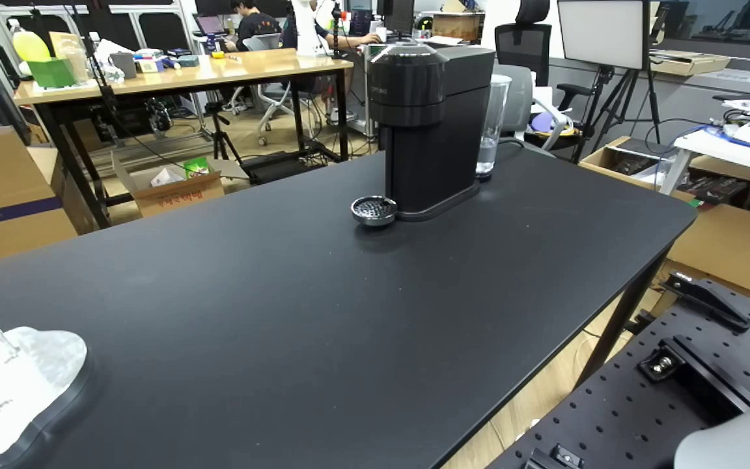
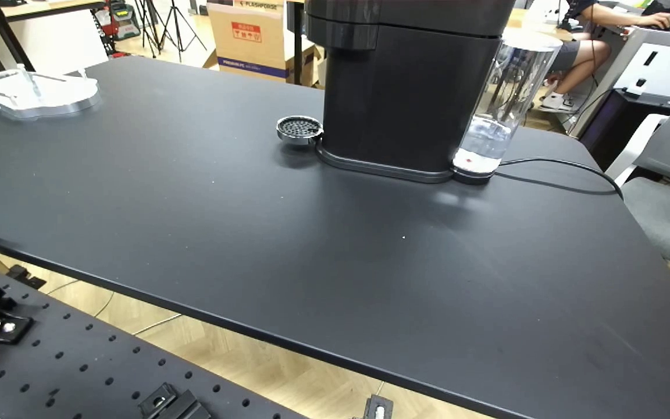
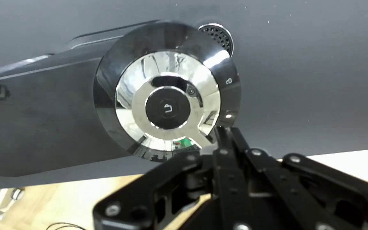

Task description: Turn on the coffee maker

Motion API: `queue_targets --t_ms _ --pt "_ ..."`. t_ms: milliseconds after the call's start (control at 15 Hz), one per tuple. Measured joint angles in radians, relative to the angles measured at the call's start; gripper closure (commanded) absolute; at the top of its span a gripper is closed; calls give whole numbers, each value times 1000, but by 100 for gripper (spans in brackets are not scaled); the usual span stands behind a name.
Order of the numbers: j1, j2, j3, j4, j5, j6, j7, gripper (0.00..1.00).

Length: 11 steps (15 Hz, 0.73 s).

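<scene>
Likely approach step, coffee maker [image 1: 433, 137].
End effector [image 3: 228, 130] was clenched, empty, offset from top button [image 3: 168, 108] in wrist view; centring, then pressing, seemed called for.

The coffee maker [image 1: 437, 143] is black plastic by the look of it, kinda matt down the sides but super glossy up at the head [image 1: 407, 85], with a mirror-shiny chrome-look ring [image 3: 168, 64] on top and a shiny-rimmed, perforated drip tray [image 2: 299, 128] at its foot. Tank [image 2: 506, 110] at its back is clear, smooth and shiny, and the table [image 1: 271, 326] under the coffee maker is plain matt black. Gripper [image 3: 228, 129] by the coffee maker's top is dark metal or plastic, can't tell which, with bright metal screws [image 3: 113, 210].
</scene>
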Motion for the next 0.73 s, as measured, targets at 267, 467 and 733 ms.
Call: queue_targets --t_ms 267,467,733 --pt "0 -7 -1 21 2 -221 53 34" --pt "-3 8 -2 37 7 -371 85 39" --pt "-5 22 -3 47 8 -390 90 34"
